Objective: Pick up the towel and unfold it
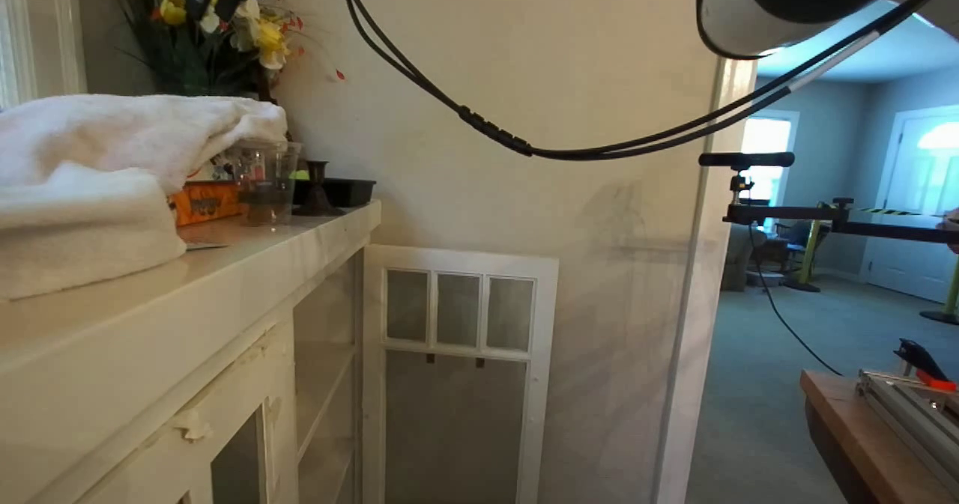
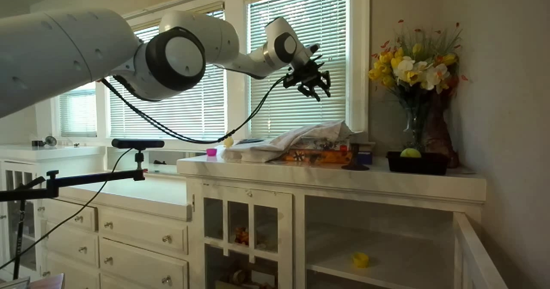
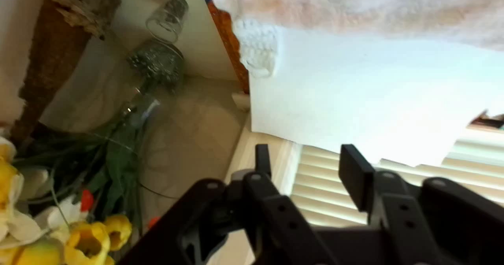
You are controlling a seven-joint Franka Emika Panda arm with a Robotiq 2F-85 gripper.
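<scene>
The white towel (image 1: 112, 133) lies in bulky folds on the cabinet top, partly over an orange box (image 1: 210, 203). It also shows in an exterior view (image 2: 275, 146), draped over the orange box (image 2: 318, 156). In the wrist view the towel (image 3: 354, 9) fills the upper right, and its textured edge hangs beside the box's orange side (image 3: 230, 40). My gripper (image 2: 324, 92) is above the towel, in front of the window blinds, apart from it. In the wrist view the gripper (image 3: 306, 158) is open, with nothing between its fingers.
A flower vase (image 2: 414, 126) stands by the wall near a black tray (image 2: 419, 165) holding a yellow-green ball (image 2: 410, 153). A clear cup (image 1: 266, 189) and a dark holder (image 1: 318, 193) stand beside the towel. A white flat surface (image 3: 346, 88) lies below it in the wrist view.
</scene>
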